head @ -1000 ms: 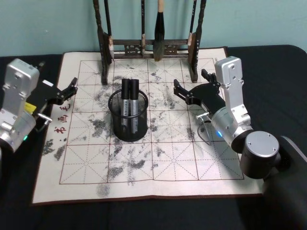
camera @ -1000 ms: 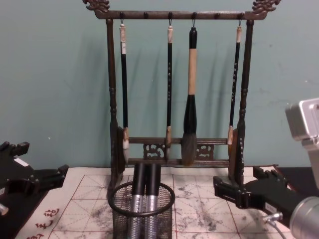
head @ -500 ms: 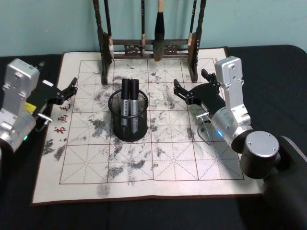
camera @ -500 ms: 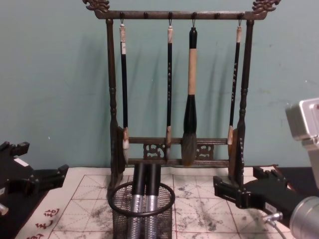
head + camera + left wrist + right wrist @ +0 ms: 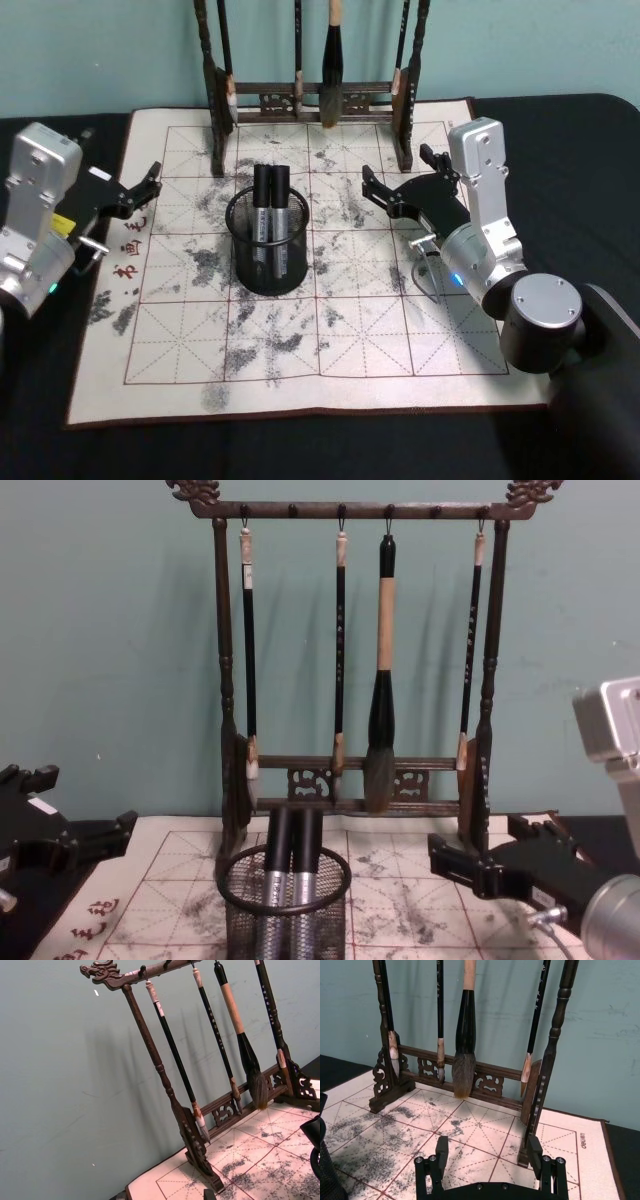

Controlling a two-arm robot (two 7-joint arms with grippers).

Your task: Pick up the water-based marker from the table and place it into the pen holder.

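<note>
- Both grippers hang low over the mat, one on each side of the pen holder point(image 5: 268, 243), and neither touches anything.
- Right gripper point(image 5: 397, 182) sits to the right of the holder, pointing toward the brush rack point(image 5: 312, 95); its two black fingers point(image 5: 441, 1149) stand well apart with nothing between them (the right wrist view shows bare mat in the gap).
- Left gripper point(image 5: 151, 180) rests at the left edge of the mat, over the column of red characters point(image 5: 125, 244); its dark fingers look parted at the tips, with nothing in them.
- Pen holder, a round black wire-mesh cup, stands upright near the middle of the mat point(image 5: 300, 330), in front of the rack.
- Two markers point(image 5: 270, 215) stand side by side inside it, touching each other (black caps up above the rim, silver-grey barrels showing through the mesh).
- From the chest view the markers point(image 5: 291, 880) lean slightly back toward the rack's lower rail.
- Mat is pale with a red grid and grey ink smudges, and lies on a black tabletop point(image 5: 560, 140).
- Four brushes point(image 5: 380, 680) hang from the rack's top bar, the third from the left being the thickest.
</note>
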